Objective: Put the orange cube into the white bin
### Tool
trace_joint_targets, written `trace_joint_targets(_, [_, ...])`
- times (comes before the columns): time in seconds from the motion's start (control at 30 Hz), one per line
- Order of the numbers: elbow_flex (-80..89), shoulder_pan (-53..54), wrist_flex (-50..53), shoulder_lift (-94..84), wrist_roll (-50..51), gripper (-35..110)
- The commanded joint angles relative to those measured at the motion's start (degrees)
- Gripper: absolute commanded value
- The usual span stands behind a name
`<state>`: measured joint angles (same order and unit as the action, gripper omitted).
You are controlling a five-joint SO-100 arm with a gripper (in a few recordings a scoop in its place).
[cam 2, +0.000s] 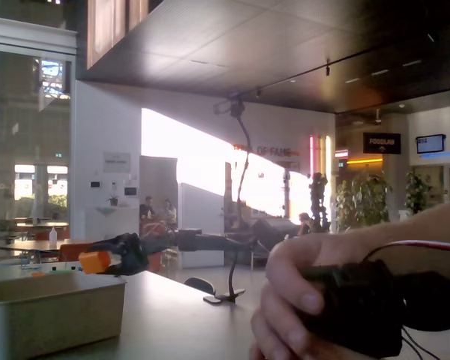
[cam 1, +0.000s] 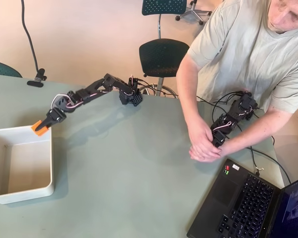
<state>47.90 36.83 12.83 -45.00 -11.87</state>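
Orange cube [cam 1: 38, 127]: small, bright, plain-faced, sat tilted and off the table, just over the far right corner of the white bin [cam 1: 45, 163] in the overhead view; in the fixed view the cube [cam 2: 94, 262] hung clear above the bin's rim [cam 2: 56, 289], not touching it. White bin was a shallow rectangular plastic tray with rounded corners and low walls, upright on the table at the left edge of the overhead view, plain inside. What the fixed view showed of the cube's faces was smooth and unmarked.
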Motion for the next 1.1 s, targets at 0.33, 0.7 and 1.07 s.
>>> trace_joint_targets(0.33, [-2.5,0.1,-23.6,7.4,0.4,22])
trace_joint_targets(0.7, [-1.8,0.8,-23.0,6.9,0.7,26])
trace_joint_targets(1.07, [-1.7,0.9,-23.0,7.2,0.8,60])
